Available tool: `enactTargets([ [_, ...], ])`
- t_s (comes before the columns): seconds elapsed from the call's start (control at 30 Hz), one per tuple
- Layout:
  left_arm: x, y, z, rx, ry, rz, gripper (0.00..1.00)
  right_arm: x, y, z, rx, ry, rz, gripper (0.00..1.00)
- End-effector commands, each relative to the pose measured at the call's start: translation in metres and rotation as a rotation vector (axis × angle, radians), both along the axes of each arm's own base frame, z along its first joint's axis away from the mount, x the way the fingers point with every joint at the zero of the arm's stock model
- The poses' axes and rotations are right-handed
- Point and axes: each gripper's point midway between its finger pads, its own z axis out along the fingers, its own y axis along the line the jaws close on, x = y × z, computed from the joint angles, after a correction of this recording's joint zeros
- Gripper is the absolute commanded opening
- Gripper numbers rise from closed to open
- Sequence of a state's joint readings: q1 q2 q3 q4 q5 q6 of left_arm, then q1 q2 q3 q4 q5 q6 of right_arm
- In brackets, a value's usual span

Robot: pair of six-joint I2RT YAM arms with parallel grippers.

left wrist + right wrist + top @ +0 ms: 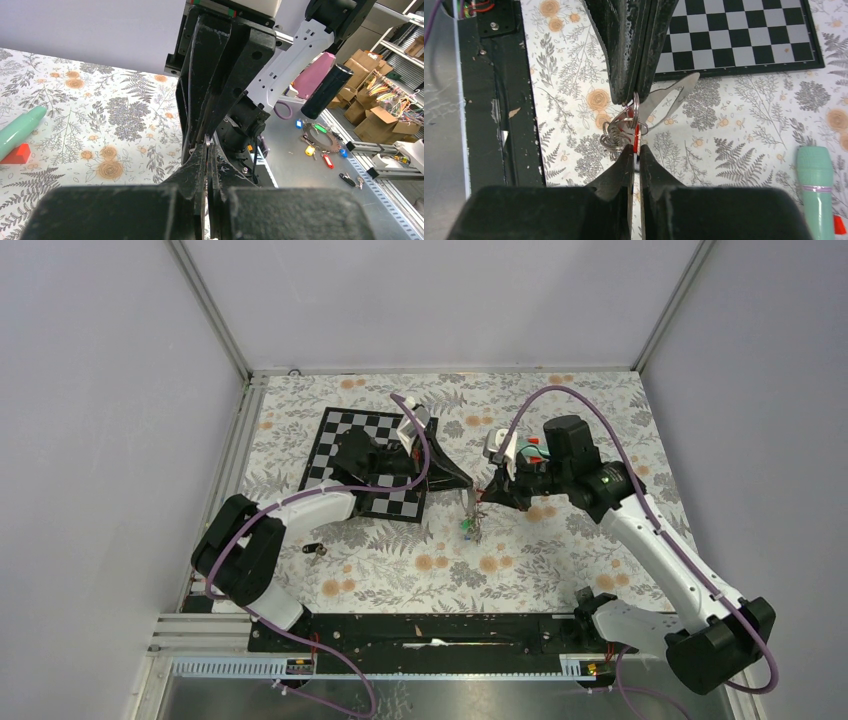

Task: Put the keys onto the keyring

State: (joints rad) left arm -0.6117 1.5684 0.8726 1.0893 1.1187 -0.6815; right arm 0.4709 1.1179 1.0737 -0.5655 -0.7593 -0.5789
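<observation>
Right wrist view: the scuffed matte-black left hand point(633, 96) sat at the top, its fingers pressed together on the broad flat grey keyring point(636, 106), seen at a slant. Directly below, the right hand point(635, 149) was all but closed, pinching a red plastic tag point(637, 139). A tangle of small shiny metal keys point(615, 134) hung beside the keyring, their loops overlapping. Underneath lay the floral-print worktop point(734, 140), with a glossy black-and-white chequered board point(744, 35) behind and a smooth teal tube point(815, 185) well apart. On the top camera, a green tag point(466, 525) dangled below both hands.
</observation>
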Motion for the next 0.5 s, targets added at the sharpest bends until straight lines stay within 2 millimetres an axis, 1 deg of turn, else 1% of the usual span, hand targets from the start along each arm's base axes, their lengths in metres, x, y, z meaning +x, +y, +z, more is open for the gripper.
enactTargets([
  [0.0,-0.008,0.005,0.018,-0.048,-0.096,0.007,0.00,0.006,-0.011,0.021,-0.036,-0.115,-0.023,0.00],
  [0.13,-0.007,0.004,0.014,-0.038,-0.098,0.009,0.00,0.010,-0.021,0.020,-0.095,-0.153,-0.050,0.00],
  [0.27,-0.003,0.003,0.011,-0.025,-0.095,0.015,0.00,0.013,-0.031,0.023,-0.146,-0.178,-0.074,0.00],
  [0.37,-0.002,0.002,0.009,-0.019,-0.096,0.018,0.00,0.013,-0.035,0.026,-0.165,-0.183,-0.081,0.00],
  [0.47,0.000,0.000,0.008,-0.014,-0.093,0.019,0.00,0.013,-0.034,0.029,-0.163,-0.179,-0.082,0.00],
])
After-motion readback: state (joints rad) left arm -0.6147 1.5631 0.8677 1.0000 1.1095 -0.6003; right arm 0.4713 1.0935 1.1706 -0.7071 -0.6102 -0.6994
